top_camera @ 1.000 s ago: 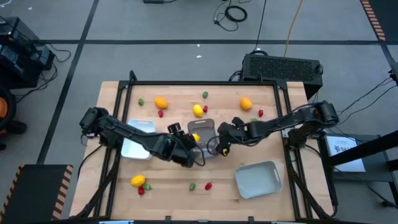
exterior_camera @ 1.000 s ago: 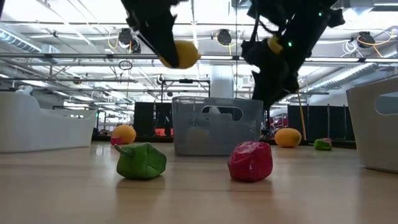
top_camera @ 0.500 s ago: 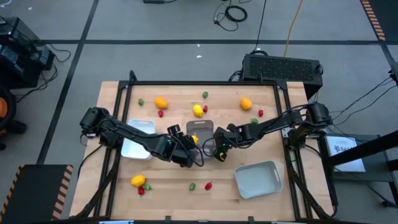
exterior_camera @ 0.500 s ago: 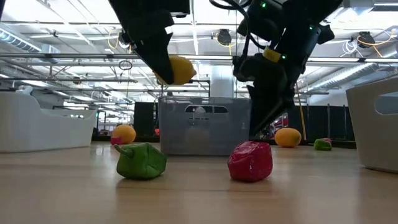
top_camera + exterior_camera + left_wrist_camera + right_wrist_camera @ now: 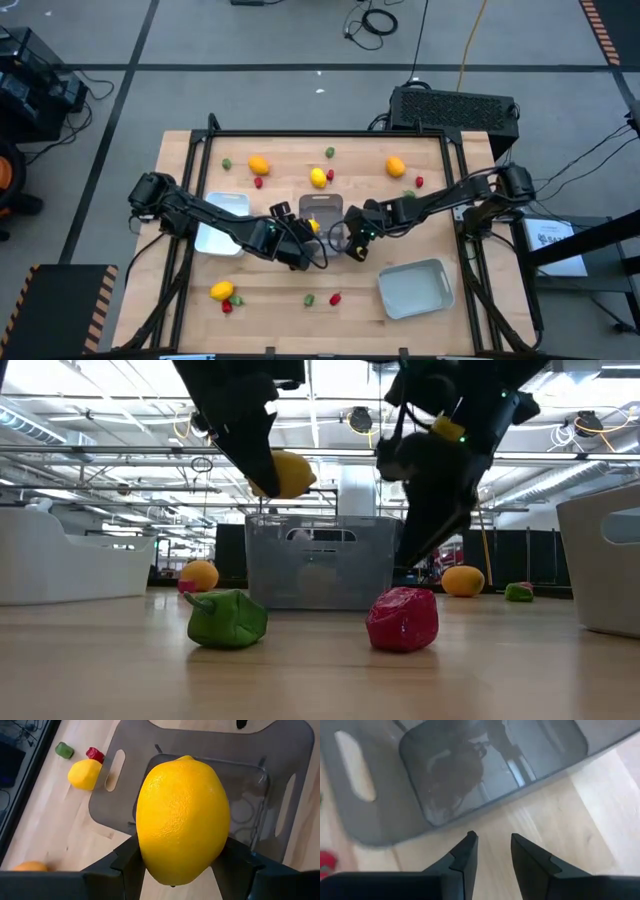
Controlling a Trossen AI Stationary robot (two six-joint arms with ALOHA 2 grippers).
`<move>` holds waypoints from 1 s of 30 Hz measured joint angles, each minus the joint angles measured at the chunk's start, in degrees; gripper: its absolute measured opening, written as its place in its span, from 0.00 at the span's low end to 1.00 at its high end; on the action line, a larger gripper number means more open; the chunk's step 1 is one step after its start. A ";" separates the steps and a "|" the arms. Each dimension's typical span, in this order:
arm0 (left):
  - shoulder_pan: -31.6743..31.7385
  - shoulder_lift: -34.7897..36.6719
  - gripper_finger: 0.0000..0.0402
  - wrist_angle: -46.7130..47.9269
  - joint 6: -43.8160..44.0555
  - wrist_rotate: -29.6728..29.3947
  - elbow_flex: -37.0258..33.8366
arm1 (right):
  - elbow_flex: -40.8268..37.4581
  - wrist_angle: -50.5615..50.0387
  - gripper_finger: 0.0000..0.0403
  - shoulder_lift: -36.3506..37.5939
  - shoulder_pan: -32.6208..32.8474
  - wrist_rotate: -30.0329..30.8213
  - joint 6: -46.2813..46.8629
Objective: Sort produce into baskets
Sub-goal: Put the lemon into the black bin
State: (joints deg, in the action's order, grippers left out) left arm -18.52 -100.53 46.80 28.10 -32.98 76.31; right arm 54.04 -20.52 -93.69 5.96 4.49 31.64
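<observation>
left fingers (image 5: 175, 870) clamped on lemon (image 5: 182, 820), held above clear bin (image 5: 250, 780) at counter (image 5: 290, 165) centre. right fingers (image 5: 492, 852) slightly apart, empty, beside bin. early release risks bounce off rim; arms crowd closely.

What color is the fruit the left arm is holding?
Bright yellow: it's a lemon, gripped in the left gripper, and the left wrist view shows it best.
</observation>
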 joint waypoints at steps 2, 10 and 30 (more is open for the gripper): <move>-0.01 0.00 0.49 -0.47 -0.04 0.01 0.00 | 0.00 -2.00 0.27 1.89 0.00 -0.15 -0.68; 0.33 0.00 0.49 -6.50 -2.88 -1.77 -1.18 | 0.00 -3.64 0.27 11.15 1.57 2.48 -0.71; 1.90 -3.13 0.68 -7.32 -9.40 7.13 -1.75 | 0.00 -4.16 0.27 15.98 5.42 9.19 -1.05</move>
State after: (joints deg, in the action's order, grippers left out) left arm -16.62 -103.66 39.48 18.70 -25.85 74.56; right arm 54.04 -24.68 -77.71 11.38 13.68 30.59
